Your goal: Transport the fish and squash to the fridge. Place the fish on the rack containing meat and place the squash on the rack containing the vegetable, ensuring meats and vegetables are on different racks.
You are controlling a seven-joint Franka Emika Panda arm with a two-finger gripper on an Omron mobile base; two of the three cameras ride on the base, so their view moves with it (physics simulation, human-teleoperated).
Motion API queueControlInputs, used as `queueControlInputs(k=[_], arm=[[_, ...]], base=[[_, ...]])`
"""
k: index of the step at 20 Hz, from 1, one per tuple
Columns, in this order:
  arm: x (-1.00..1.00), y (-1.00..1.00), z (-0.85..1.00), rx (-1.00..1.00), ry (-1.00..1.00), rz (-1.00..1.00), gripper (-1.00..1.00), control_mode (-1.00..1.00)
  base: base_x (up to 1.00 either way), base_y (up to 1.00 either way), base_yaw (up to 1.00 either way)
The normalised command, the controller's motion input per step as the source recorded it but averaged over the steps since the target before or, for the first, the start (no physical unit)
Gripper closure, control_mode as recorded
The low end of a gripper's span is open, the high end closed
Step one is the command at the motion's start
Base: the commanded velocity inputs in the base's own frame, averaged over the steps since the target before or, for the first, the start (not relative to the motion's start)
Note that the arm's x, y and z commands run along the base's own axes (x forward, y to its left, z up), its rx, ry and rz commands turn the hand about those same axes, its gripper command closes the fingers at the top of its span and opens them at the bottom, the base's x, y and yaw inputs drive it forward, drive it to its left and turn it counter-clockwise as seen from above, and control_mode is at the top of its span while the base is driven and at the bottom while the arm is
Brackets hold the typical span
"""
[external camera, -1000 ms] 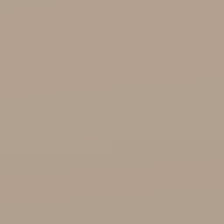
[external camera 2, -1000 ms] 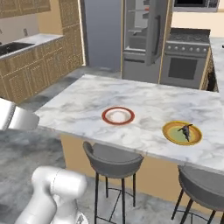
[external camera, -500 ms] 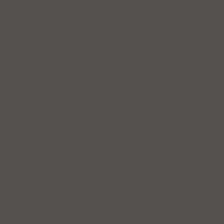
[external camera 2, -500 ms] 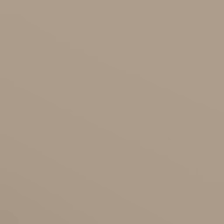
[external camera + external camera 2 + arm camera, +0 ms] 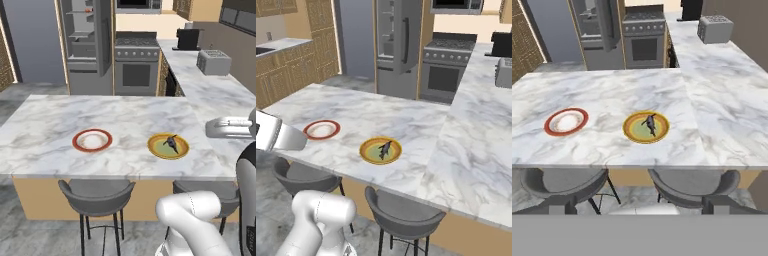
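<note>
a: where's the fish (image 5: 171,143) right now?

b: lying on the yellow plate (image 5: 168,146), a bit right of centre in the left base view, on the marble worktop (image 5: 50,120). the red-rimmed plate (image 5: 92,140) is well apart to its left, with nothing on it. i can't tell from here where the squash is.

a: and the tool (image 5: 639,204)?

b: low in the hand view, finger tips set wide apart with nothing between them. it hangs back over the stools (image 5: 567,182), short of the worktop edge.

a: so the reach for the fish hasn't begun?

b: i'd say not. the fridge (image 5: 85,42) is in the upper left of the left base view with its door open, shelves showing, and something small and reddish on an upper one. too small to name.

a: how should it go in?

b: come down from above, centred on the fish, tips across its narrow body rather than along it. keep clear of the plate rim so the plate doesn't skid. it's thin, so close low, then lift straight up before swinging away.
</note>
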Motion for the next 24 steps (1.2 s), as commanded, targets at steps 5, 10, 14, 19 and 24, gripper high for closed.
queueControlInputs(k=[5, 10, 14, 19, 24], arm=[[0.0, 0.0, 0.0, 0.0, 0.0, 0.0, -1.0, 1.0], [0.0, 0.0, 0.0, 0.0, 0.0, 0.0, -1.0, 1.0], [0.0, 0.0, 0.0, 0.0, 0.0, 0.0, -1.0, 1.0], [0.26, -0.19, -0.2, 0.01, 0.09, 0.01, -1.0, -1.0], [0.27, -0.47, -0.55, 0.02, 0.35, 0.08, -1.0, -1.0]], base=[[1.0, -0.01, 0.0], [0.88, -0.03, -0.29], [0.57, -0.09, -0.38], [0.34, -0.18, -0.08], [0.0, 0.0, 0.0]])
